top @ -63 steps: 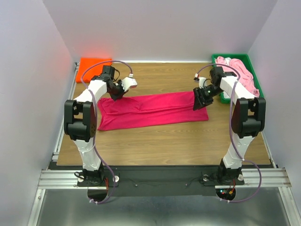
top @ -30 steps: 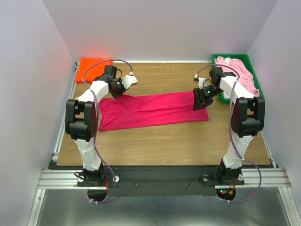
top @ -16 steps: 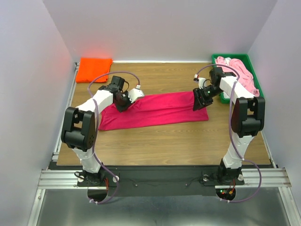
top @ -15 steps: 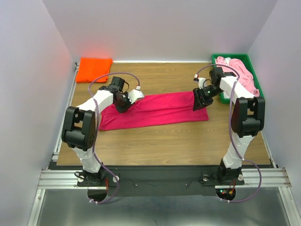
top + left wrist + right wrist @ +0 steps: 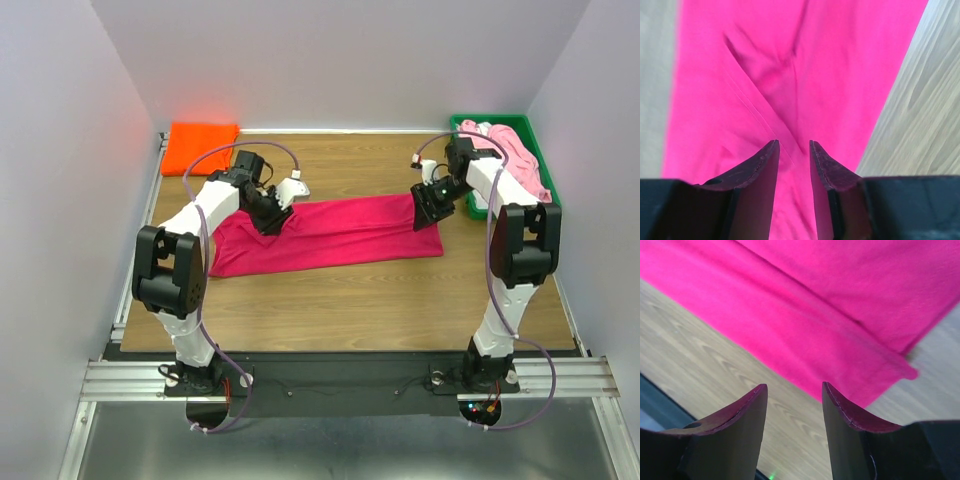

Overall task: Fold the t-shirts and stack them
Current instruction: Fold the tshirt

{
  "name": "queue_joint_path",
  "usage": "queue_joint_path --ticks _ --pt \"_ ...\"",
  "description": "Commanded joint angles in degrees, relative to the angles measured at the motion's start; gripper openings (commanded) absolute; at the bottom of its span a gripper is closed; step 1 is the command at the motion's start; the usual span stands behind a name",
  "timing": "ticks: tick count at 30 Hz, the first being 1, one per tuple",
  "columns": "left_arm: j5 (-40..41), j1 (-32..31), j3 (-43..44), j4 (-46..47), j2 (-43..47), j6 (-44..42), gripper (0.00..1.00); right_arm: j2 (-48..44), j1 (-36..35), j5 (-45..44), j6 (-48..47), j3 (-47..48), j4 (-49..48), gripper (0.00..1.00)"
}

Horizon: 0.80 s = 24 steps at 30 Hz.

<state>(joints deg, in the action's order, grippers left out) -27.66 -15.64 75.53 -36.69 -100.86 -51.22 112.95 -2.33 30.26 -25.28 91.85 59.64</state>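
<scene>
A crimson-magenta t-shirt [image 5: 330,232] lies folded into a long band across the middle of the table. My left gripper [image 5: 272,220] hovers over its upper left part; the left wrist view shows the jaws [image 5: 793,142] open a little, with creased cloth [image 5: 790,75] beneath and nothing between them. My right gripper [image 5: 428,215] is at the band's right end, open [image 5: 794,385] over the wood beside the shirt's corner [image 5: 840,300]. A folded bright orange t-shirt [image 5: 200,147] lies at the far left corner. A pale pink t-shirt [image 5: 515,155] is bunched in the tray.
A green plastic tray [image 5: 458,122] stands at the far right corner of the wooden table [image 5: 340,300]. Pale walls close in the left, back and right sides. Both arm bases sit on a metal rail at the near edge.
My left gripper has swung right from the shirt's left end onto its upper left part, and its jaws have parted. The right gripper has shifted slightly away, still open.
</scene>
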Motion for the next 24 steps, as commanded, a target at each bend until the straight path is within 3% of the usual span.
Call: queue_joint_path --ticks 1,17,21,24 --pt "-6.96 -0.97 4.53 2.66 1.90 4.54 0.44 1.04 0.39 -4.06 -2.93 4.47 -0.48 0.54" --pt "-6.53 -6.68 8.24 11.54 -9.17 11.58 0.45 8.78 -0.40 -7.94 -6.89 6.76 -4.44 0.53" --pt "-5.30 -7.12 7.97 13.92 -11.28 13.69 0.42 10.19 -0.75 -8.64 -5.93 7.37 -6.02 0.43" --pt "-4.33 -7.13 7.88 14.89 -13.04 14.92 0.31 11.77 -0.84 -9.96 -4.26 8.16 -6.64 0.34"
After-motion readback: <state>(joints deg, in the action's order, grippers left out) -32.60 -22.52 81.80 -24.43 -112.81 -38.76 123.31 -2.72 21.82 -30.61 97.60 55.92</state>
